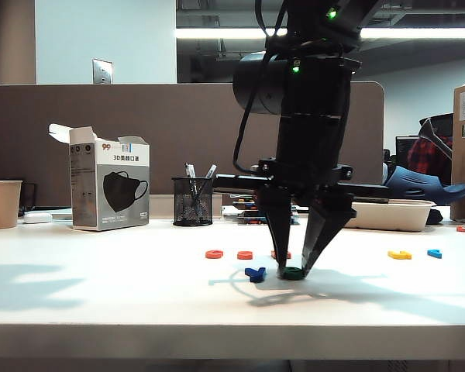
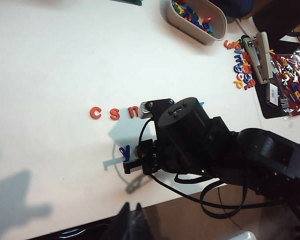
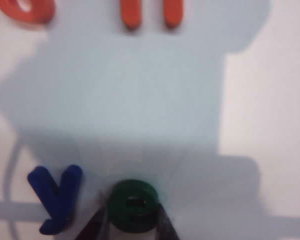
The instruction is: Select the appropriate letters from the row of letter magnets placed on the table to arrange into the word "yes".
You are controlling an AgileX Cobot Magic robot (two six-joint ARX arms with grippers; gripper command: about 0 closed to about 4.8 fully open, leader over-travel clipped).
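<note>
On the table [image 1: 101,302] lie seven loose letters: three orange ones [image 1: 214,254], one blue y [image 1: 256,273], one green e [image 1: 293,273], one yellow [image 1: 399,254], one light blue [image 1: 434,253]. One mask box [image 1: 108,184], one pen cup [image 1: 192,201], one paper cup [image 1: 1,204], one tray [image 1: 391,215].

An office: cubicle partition [image 1: 139,139], mesh pen holder [image 1: 192,201], white desk [image 1: 101,287], face-mask box [image 1: 108,190].

Red c, s, n [image 2: 114,113] on table [image 2: 50,65]; right arm [image 2: 190,140] gripping green e.
</note>
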